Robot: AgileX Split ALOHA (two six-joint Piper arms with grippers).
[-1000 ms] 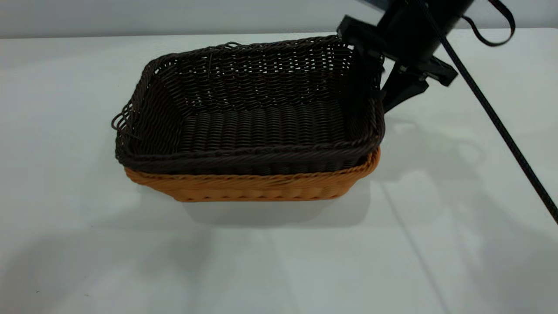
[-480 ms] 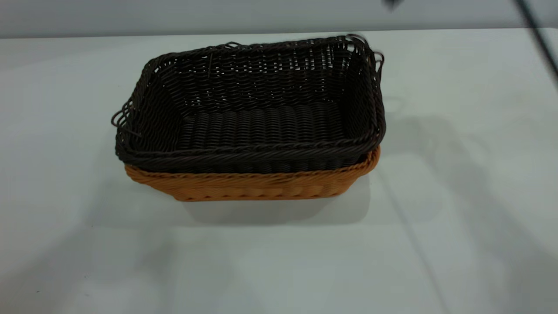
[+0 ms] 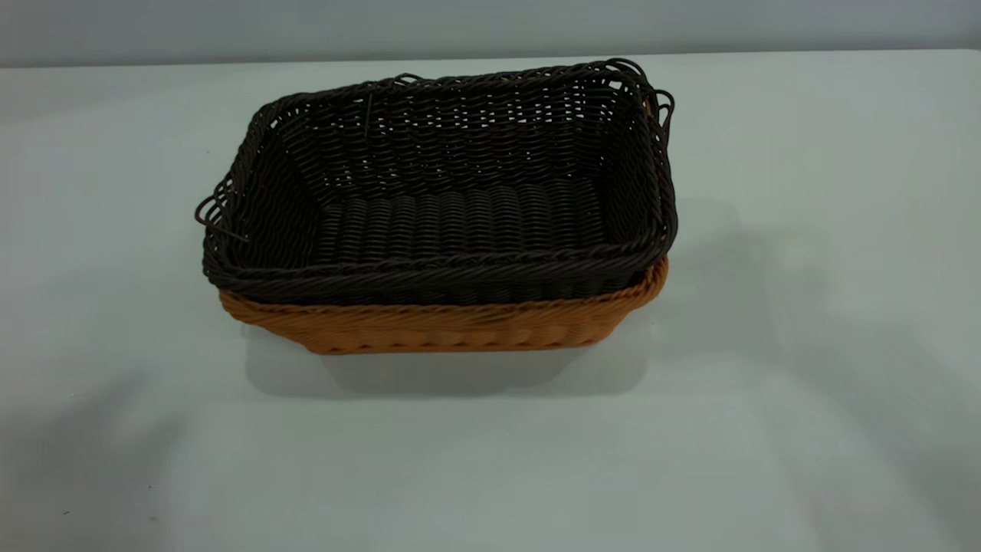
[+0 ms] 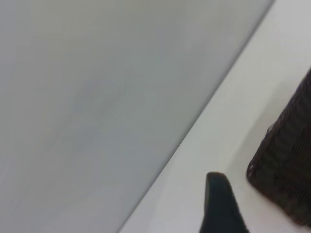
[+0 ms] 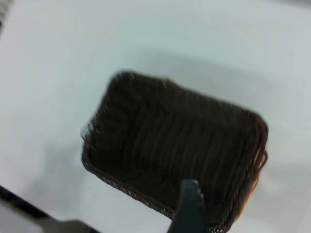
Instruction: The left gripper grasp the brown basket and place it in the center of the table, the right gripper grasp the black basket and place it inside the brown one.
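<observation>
The black basket (image 3: 452, 222) sits nested inside the brown basket (image 3: 444, 328) at the middle of the white table (image 3: 805, 399). Only the brown basket's front wall and right corner show below the black rim. Neither gripper is in the exterior view. In the right wrist view part of my right gripper (image 5: 189, 208) hangs high above the black basket (image 5: 175, 141), apart from it, with a sliver of the brown basket (image 5: 258, 170) at one edge. In the left wrist view part of my left gripper (image 4: 221, 206) is off to the side of the black basket (image 4: 286, 174), holding nothing.
The grey back wall (image 3: 490, 27) runs behind the table's far edge. Soft arm shadows lie on the table to the right and front left of the baskets.
My right arm, beside the black basket's right end a second ago, has lifted up and out of the exterior view. The nested baskets have not moved.
</observation>
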